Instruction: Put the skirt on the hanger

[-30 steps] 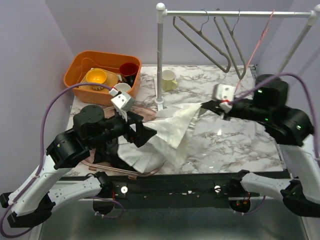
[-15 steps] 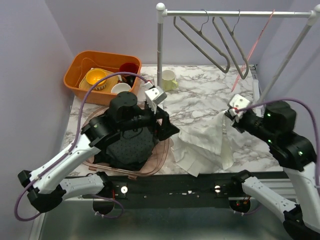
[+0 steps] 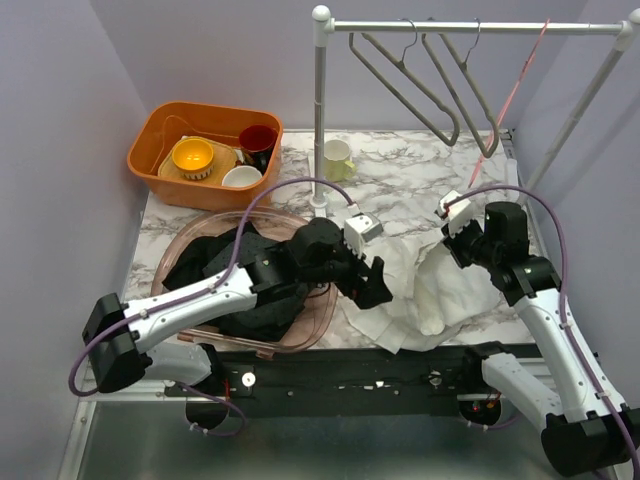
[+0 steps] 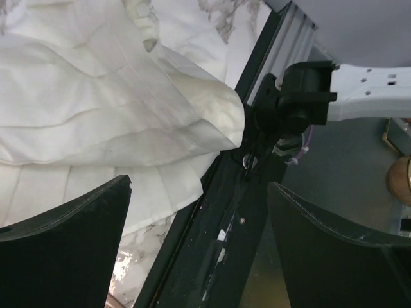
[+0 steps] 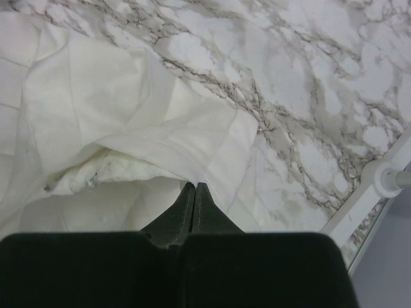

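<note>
Left tool [image 4: 199, 244] gapes wide over the skirt [image 4: 96, 115] at the worktop's [image 5: 308, 96] near edge; right tool's [image 5: 194, 187] closed tips hide any pinch.

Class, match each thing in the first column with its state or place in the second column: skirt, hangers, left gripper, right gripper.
Things:
1. skirt
2. hangers
3. left gripper
4. right gripper

States or places:
A. wide open
B. hanging on the rail
C. shut
D. crumpled on the table

Pairs: 1-D, 2-B, 3-A, 4-C
</note>
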`<state>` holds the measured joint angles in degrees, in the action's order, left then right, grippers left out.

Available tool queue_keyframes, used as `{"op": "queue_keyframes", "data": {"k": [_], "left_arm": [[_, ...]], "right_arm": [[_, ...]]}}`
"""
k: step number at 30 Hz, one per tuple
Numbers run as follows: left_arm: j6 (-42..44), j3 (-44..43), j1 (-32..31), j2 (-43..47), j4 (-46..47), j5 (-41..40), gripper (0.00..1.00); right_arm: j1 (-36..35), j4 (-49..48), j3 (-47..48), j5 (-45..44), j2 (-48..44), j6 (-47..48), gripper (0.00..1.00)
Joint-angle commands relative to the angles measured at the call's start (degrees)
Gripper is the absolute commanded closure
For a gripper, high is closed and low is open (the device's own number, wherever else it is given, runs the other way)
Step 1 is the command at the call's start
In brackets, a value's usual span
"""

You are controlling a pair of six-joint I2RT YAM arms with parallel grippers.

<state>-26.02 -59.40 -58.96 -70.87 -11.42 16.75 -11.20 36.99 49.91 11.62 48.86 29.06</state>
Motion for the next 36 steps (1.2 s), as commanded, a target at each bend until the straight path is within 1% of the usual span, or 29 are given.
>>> {"op": "queue_keyframes", "data": {"k": [1, 5, 6, 8, 9, 10, 11, 14, 18, 19, 21, 24, 25, 27, 28, 30, 31, 32, 34, 36], "left_arm": [[-3.0, 0.3, -5.3, -6.4, 5.0, -8.3, 0.02], [-4.5, -2.8, -8.9, -10.6, 5.3, -14.3, 0.01], [-4.8, -3.4, -9.7, -11.4, 4.6, -18.4, 0.01], [-6.1, -5.6, -11.3, -14.0, 3.0, -22.5, 0.01], [-6.5, -6.3, -11.6, -15.0, 0.4, -26.3, 0.01], [-7.0, -7.1, -11.8, -16.6, -0.4, -27.6, 0.01], [-8.1, -7.0, -11.9, -17.0, -1.0, -27.6, 0.01], [-10.2, -6.1, -11.9, -18.4, 1.3, -26.0, 0.01], [-11.3, -9.0, -12.4, -22.7, -1.0, -28.7, 0.02], [-11.2, -9.9, -12.3, -24.7, -1.6, -29.6, 0.06], [-11.9, -10.5, -12.4, -26.2, -3.0, -30.1, 0.07], [-11.8, -10.2, -12.4, -27.4, -2.2, -28.5, 0.21], [-11.4, -10.1, -12.5, -27.3, -2.1, -27.9, 0.29], [-10.9, -10.2, -12.4, -27.0, -3.6, -27.6, 0.36], [-10.3, -10.2, -12.4, -26.8, -4.3, -27.9, 0.44], [-9.2, -9.9, -12.2, -26.4, -5.2, -28.1, 0.55], [-8.7, -9.9, -12.1, -26.3, -5.6, -28.0, 0.70], [-7.5, -10.0, -11.8, -26.4, -6.1, -27.6, 0.81], [-6.2, -10.8, -10.7, -25.9, -7.5, -26.9, 1.00], [-4.0, -11.4, -9.3, -24.9, -8.7, -26.1, 1.00]], "right_arm": [[1.5, -2.5, -3.9, 3.3, -0.6, 0.6, 0.99], [1.8, -2.4, -4.7, 4.3, -0.2, -0.4, 0.96], [1.9, -2.4, -4.7, 4.8, 0.0, -0.7, 0.96], [1.8, -2.3, -4.6, 5.6, 0.2, -1.4, 0.95], [1.8, -2.4, -4.6, 5.8, 0.2, -1.6, 0.95], [1.8, -2.4, -4.5, 5.7, 0.2, -1.8, 0.94], [1.8, -2.4, -4.6, 5.8, 0.1, -1.9, 0.94], [2.0, -2.5, -4.5, 6.0, -0.1, -1.9, 0.92], [2.0, -2.3, -4.4, 6.0, -0.4, -2.0, 0.91], [2.1, -2.1, -4.4, 5.8, -0.5, -2.0, 0.91], [2.4, -1.9, -4.3, 5.9, -1.0, -1.9, 0.91], [2.8, -1.7, -4.4, 6.0, -1.3, -1.8, 0.89], [2.9, -1.7, -4.4, 5.9, -1.4, -1.7, 0.88], [3.2, -1.7, -4.3, 5.7, -1.4, -1.6, 0.85], [3.3, -1.6, -4.2, 5.6, -1.4, -1.6, 0.84], [3.4, -1.6, -4.2, 5.6, -1.5, -1.6, 0.82], [3.4, -1.6, -4.3, 5.8, -1.4, -1.6, 0.81], [3.4, -1.5, -4.2, 5.8, -1.5, -1.5, 0.79], [3.6, -1.0, -4.2, 5.9, -1.7, -1.4, 0.75], [3.6, -0.3, -3.9, 5.8, -1.8, -0.7, 0.70]]}}
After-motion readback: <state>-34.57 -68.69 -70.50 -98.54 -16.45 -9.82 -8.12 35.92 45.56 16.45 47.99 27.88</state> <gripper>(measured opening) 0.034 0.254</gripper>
